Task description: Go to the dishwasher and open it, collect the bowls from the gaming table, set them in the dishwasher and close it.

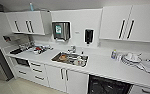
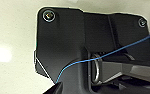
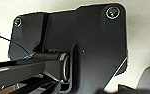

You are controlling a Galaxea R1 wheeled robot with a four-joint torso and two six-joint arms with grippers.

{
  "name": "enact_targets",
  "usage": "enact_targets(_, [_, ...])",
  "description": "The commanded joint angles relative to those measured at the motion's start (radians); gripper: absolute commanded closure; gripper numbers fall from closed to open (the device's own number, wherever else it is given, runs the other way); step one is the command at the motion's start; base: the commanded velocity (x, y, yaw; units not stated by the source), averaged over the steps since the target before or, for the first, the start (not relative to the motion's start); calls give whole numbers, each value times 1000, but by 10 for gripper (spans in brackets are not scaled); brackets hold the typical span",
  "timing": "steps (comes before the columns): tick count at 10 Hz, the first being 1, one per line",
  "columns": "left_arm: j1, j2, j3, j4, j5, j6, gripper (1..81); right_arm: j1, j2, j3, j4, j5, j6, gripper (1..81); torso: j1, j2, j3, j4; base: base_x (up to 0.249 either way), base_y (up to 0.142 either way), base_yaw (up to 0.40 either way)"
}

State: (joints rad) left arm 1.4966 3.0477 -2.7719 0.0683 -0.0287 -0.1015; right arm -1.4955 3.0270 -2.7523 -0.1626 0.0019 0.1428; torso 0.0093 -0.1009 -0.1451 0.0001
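Ahead, the head view looks down on a white kitchen surface (image 1: pixel 101 65) that runs from far left to near right. Set into its middle is a steel sink (image 1: pixel 69 59) crowded with dishes, a tap (image 1: pixel 73 48) rising behind it. Below the surface, right of the sink cabinet's white doors (image 1: pixel 66 79), sits the dark-fronted dishwasher (image 1: pixel 108 86), only its upper part visible at the near edge, so whether its door is shut or ajar cannot be judged. On the surface to the right, a stack of white plates (image 1: pixel 132 58) stands beside a small bottle (image 1: pixel 113 54). To the far left lies a clutter of small items (image 1: pixel 39 49), too blurred to name. On the wall above the sink hangs a steel paper-towel dispenser (image 1: pixel 61 30), with a black soap dispenser (image 1: pixel 88 36) to its right, and white wall cupboards (image 1: pixel 127 23) with dark vertical handles on either side.

Both wrist views show the robot's own dark plate against a pale floor; the state of either arm's jaws cannot be told.
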Motion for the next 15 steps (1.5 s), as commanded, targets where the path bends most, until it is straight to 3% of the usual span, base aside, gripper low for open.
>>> enact_targets(1, [-40, -1, 0, 13, 55, 8, 10, 50, -3, -4, 9, -53, -5, 10, 0, 0, 0, 0, 0, 0, 351])
enact_targets(6, [-42, 2, 0, 33, 55, 11, 10, 53, -11, -12, 9, -53, -3, 10, 0, 0, 0, 0, 0, 0, 353])
enact_targets(15, [-48, 4, 0, 33, 56, 11, 10, 53, -8, -10, 11, -53, -3, 10, 0, 0, 0, 0, 0, 0, 355])
